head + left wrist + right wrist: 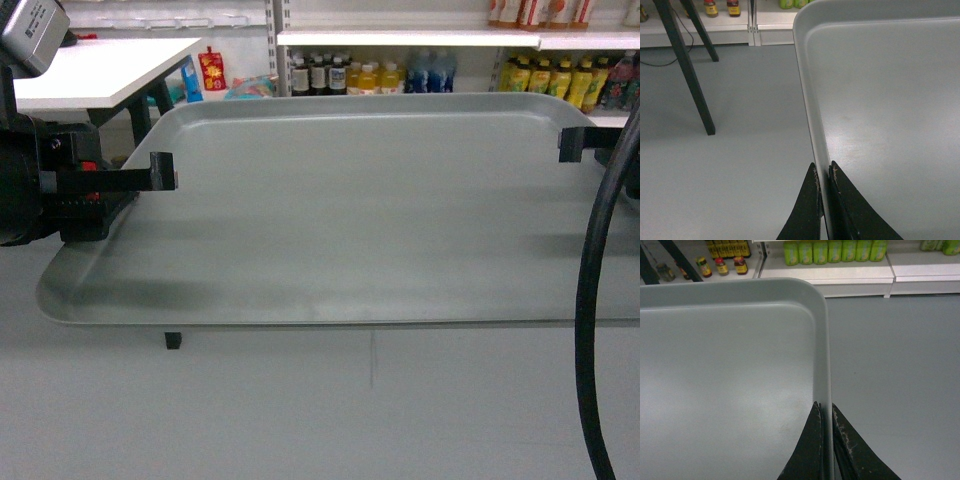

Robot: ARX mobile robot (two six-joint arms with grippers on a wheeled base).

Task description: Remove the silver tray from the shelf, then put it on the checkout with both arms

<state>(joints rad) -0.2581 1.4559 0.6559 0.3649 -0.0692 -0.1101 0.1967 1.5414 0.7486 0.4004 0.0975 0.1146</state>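
Note:
The silver tray [360, 220] hangs level in the air over the grey floor, held at both short ends. My left gripper [163, 172] is shut on its left rim; the left wrist view shows the fingers pinching that rim [824, 172] with the tray [890, 100] stretching away. On the right rim my right gripper [572, 145] is shut too, clamped near the tray's corner [826, 410], the tray [730, 365] lying to its left. The white checkout [90, 70] stands at the upper left, beyond the tray. A white shelf [400, 38] runs along the back.
Bottles [370, 75] line the lower store shelves behind the tray. The checkout's black angled legs [687, 70] stand on the floor to the tray's left. A thick black cable [595, 300] hangs down at the right. Open grey floor [300, 410] lies below the tray.

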